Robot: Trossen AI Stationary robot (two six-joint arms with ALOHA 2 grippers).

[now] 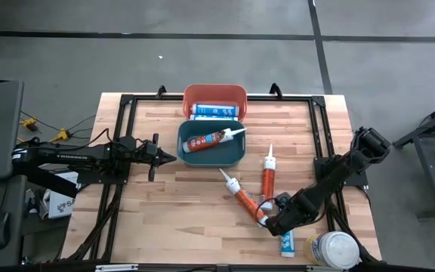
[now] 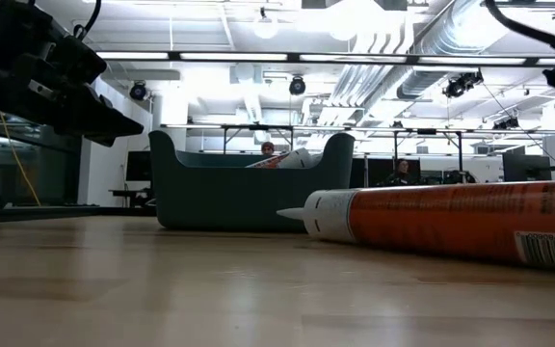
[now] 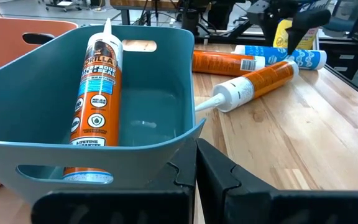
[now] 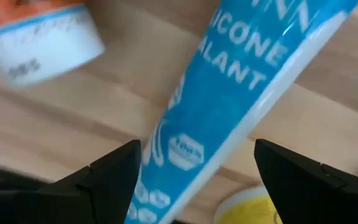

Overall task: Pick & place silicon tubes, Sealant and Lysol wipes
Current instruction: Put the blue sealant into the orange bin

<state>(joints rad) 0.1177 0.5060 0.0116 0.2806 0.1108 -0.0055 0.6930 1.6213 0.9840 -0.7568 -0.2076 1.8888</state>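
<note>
We hold our right gripper (image 4: 194, 168) spread wide over the blue silicone sealant tube (image 4: 229, 99) at lower right (left gripper (image 1: 174, 159) pressed together, waiting), and next we likely close on it.

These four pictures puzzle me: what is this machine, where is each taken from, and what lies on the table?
It is a robot with two dark arms at a wooden table. One picture looks straight down, one looks level across the tabletop, and two come from cameras on the arms' wrists. A teal bin holds an orange tube; a red bin behind it holds blue tubes. Two more orange tubes lie loose. The right tool stands open over a blue tube, holding nothing. The left tool waits shut beside the teal bin. A wipes canister stands near the corner.
</note>
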